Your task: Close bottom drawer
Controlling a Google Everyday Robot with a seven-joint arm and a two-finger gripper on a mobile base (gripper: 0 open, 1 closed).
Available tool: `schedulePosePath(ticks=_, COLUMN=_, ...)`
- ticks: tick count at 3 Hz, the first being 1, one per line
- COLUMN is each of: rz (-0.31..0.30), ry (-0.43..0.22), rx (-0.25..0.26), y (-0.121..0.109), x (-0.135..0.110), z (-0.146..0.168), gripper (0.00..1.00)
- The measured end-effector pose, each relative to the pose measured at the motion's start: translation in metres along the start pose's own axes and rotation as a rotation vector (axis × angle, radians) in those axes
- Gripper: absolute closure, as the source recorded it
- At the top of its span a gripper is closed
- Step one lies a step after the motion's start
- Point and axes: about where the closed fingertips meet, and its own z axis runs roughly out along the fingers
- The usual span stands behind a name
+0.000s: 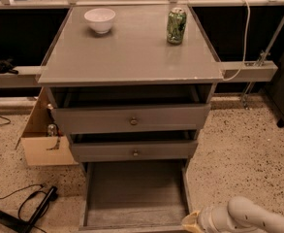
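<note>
Now, bottom drawer (pixel 134 195) pulled out, gripper (pixel 191 222) beside its front corner; grip cannot be told.

grey-grain btm drawer (pixel 134 193), cream pincer (pixel 190 222) btm-right

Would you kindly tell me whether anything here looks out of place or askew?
Nothing is spilled or damaged, but the bottom drawer is pulled far out, and the middle drawer and top drawer sit slightly ajar. The bowl and can stand upright on top. The end effector is by the bottom drawer's front right corner.
</note>
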Motion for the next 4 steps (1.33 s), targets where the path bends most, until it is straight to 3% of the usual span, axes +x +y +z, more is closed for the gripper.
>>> schedulePosePath(ticks=1, rz=-0.018, ry=0.018, rx=0.01, y=-0.002, x=0.004, z=0.008, gripper=1.0)
schedulePosePath(ticks=2, rz=0.014, ry=0.014, rx=-0.021, y=0.011, x=0.04, z=0.047, gripper=1.0)
schedulePosePath(ticks=3, rz=0.042, ry=-0.004, rx=-0.036, y=0.039, x=0.082, z=0.094, gripper=1.0)
schedulePosePath(ticks=4, rz=0.013, ry=-0.012, rx=-0.04, y=0.047, x=0.092, z=0.13, gripper=1.0)
